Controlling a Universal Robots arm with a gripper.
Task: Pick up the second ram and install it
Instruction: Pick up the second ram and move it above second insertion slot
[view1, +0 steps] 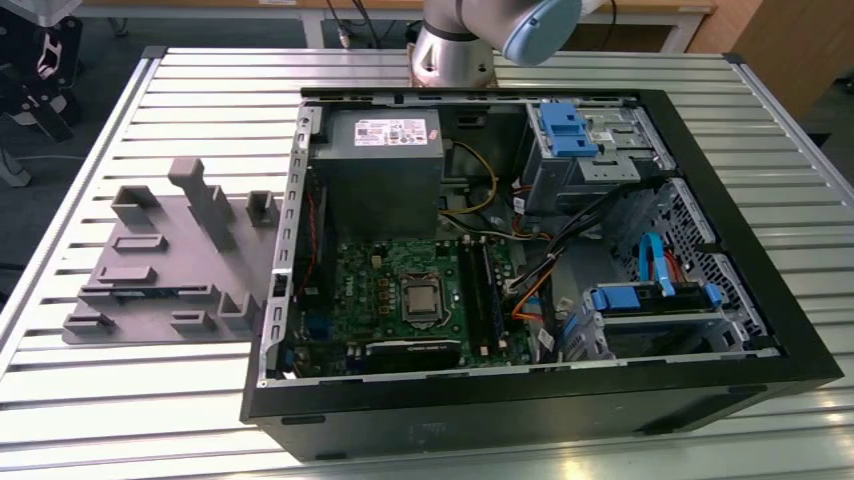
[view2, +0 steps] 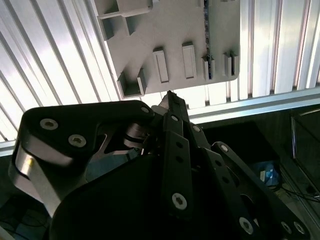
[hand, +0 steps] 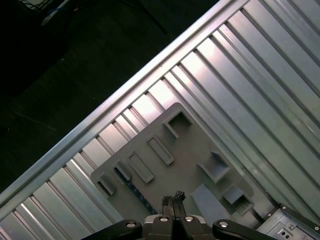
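Observation:
The second ram (view1: 158, 293) is a thin dark blue-green stick held on edge in the grey plastic tray (view1: 147, 250), on the exterior view's left beside the computer case. It shows as a dark strip in both wrist views (view2: 207, 45) (hand: 134, 189). My gripper (hand: 172, 201) hangs well above the tray, its fingertips pressed together with nothing between them. In the second wrist view the gripper (view2: 170, 96) points down at the tray's edge. The motherboard (view1: 400, 290) lies inside the open case, with its long memory slots (view1: 483, 290) to the right of the processor socket.
The open black case (view1: 534, 250) holds a grey power supply (view1: 378, 165), blue drive brackets (view1: 574, 130) and loose cables (view1: 534, 270). The tray's upright blocks (view1: 200, 200) rise near the ram. The ribbed metal table (view1: 134, 400) ends close beyond the tray.

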